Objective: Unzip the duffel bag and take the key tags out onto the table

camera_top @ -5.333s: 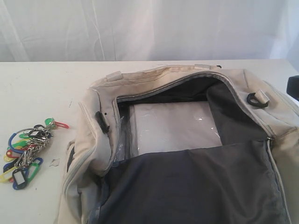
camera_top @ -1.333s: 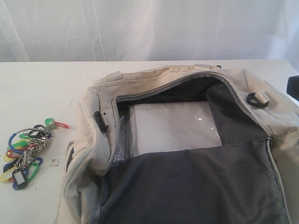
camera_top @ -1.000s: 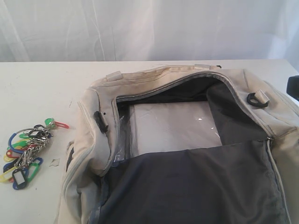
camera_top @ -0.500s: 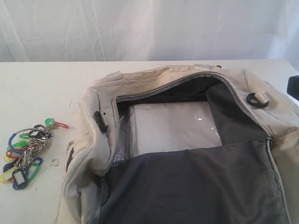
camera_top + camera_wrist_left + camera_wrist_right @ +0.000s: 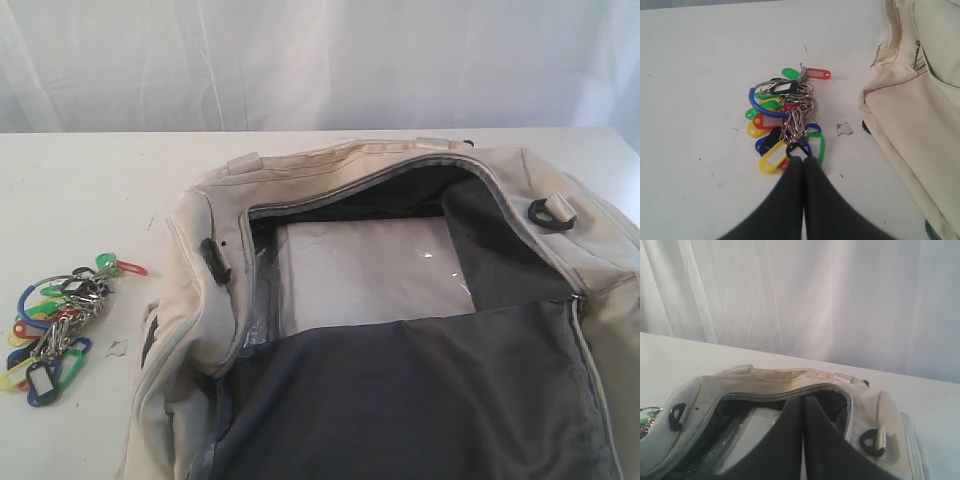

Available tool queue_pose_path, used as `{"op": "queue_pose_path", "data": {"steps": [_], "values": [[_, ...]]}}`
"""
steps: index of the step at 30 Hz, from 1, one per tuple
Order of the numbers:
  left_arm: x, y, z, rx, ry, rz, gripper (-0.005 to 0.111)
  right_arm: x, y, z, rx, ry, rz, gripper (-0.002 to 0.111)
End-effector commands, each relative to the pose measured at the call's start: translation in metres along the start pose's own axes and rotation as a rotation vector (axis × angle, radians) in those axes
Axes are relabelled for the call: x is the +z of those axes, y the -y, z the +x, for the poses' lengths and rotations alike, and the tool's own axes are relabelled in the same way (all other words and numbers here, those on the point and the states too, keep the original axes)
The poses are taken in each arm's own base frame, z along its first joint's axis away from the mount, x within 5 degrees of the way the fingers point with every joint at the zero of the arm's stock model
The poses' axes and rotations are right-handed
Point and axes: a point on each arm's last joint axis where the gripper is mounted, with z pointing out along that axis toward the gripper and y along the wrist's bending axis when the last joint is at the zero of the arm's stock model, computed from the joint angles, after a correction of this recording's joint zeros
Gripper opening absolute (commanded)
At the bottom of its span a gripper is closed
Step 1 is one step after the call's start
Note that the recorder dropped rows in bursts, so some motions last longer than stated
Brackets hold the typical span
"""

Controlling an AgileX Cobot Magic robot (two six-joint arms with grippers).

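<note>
The cream duffel bag (image 5: 400, 300) lies unzipped on the white table (image 5: 80, 190), its flap folded toward the camera showing dark grey lining and a pale plastic-wrapped base panel (image 5: 365, 270). The key tags (image 5: 55, 320), a bunch in blue, yellow, red and green on metal rings, rest on the table left of the bag. My left gripper (image 5: 803, 159) is shut and empty, its tips just short of the key tags (image 5: 785, 120). The right gripper (image 5: 802, 399) is shut and empty, raised above the duffel bag (image 5: 790, 385). Neither gripper appears in the exterior view.
A white curtain (image 5: 320, 60) hangs behind the table's far edge. A small scrap (image 5: 118, 347) lies on the table between the key tags and the bag. Black D-rings (image 5: 551, 213) sit on the bag's ends.
The dark part of the right arm at the right edge of the exterior view has moved out of sight. Bag and key tags have not moved.
</note>
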Motion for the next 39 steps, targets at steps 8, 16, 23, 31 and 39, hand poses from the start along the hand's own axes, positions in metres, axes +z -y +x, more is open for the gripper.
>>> {"op": "queue_pose_path", "data": {"steps": [8,16,23,31,39], "values": [[0.000,-0.004,0.001,0.099,-0.001,-0.044,0.000,-0.007,0.009,0.048,0.011,-0.024,0.130,0.000],[0.000,-0.004,0.001,0.099,0.000,-0.045,0.000,0.000,0.017,0.109,0.042,-0.155,0.197,0.000],[0.000,-0.004,0.001,0.099,0.000,-0.045,0.000,0.001,0.026,0.158,0.081,-0.191,0.328,0.000],[0.000,-0.004,0.001,0.099,0.000,-0.045,0.000,-0.002,0.028,0.162,0.066,-0.076,0.363,0.000],[0.000,-0.004,0.001,0.099,0.000,-0.045,0.000,-0.002,0.028,0.162,0.077,-0.075,0.351,0.000]]}}
